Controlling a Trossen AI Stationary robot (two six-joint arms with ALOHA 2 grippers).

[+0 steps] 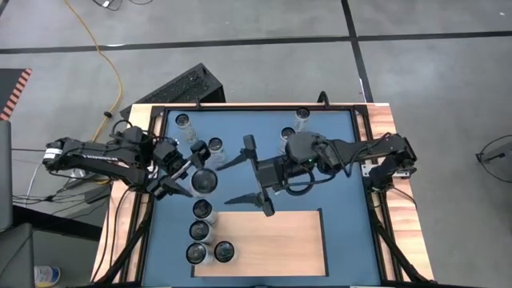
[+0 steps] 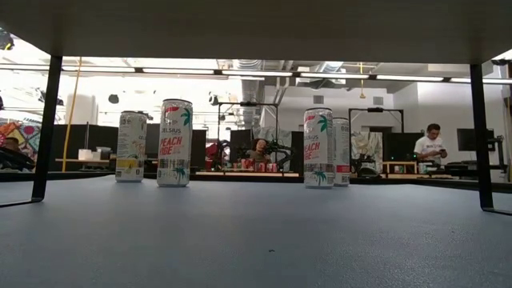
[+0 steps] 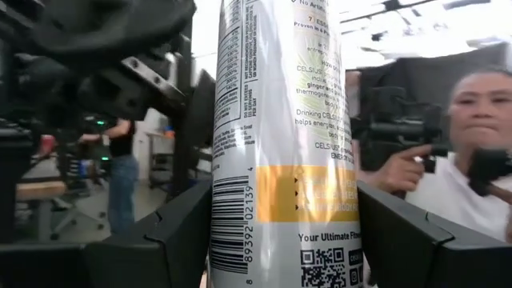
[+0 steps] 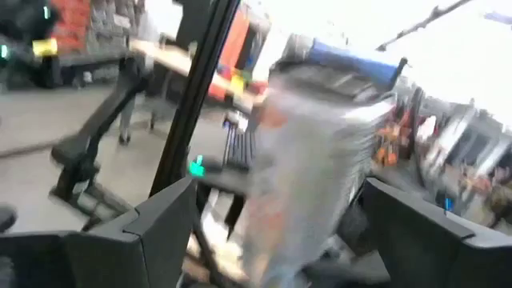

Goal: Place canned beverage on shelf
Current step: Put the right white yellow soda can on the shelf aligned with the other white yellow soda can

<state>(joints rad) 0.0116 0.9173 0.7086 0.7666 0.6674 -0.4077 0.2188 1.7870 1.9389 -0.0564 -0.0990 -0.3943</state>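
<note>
Left gripper (image 1: 186, 178) pinches a can (image 3: 280, 144) at mid-body, held well above the shelf (image 1: 272, 240) (four cans already there). Right gripper (image 1: 254, 178) spread wide, empty. Can judged rigid, slick, dentable; grip the side wall mid-height
</note>
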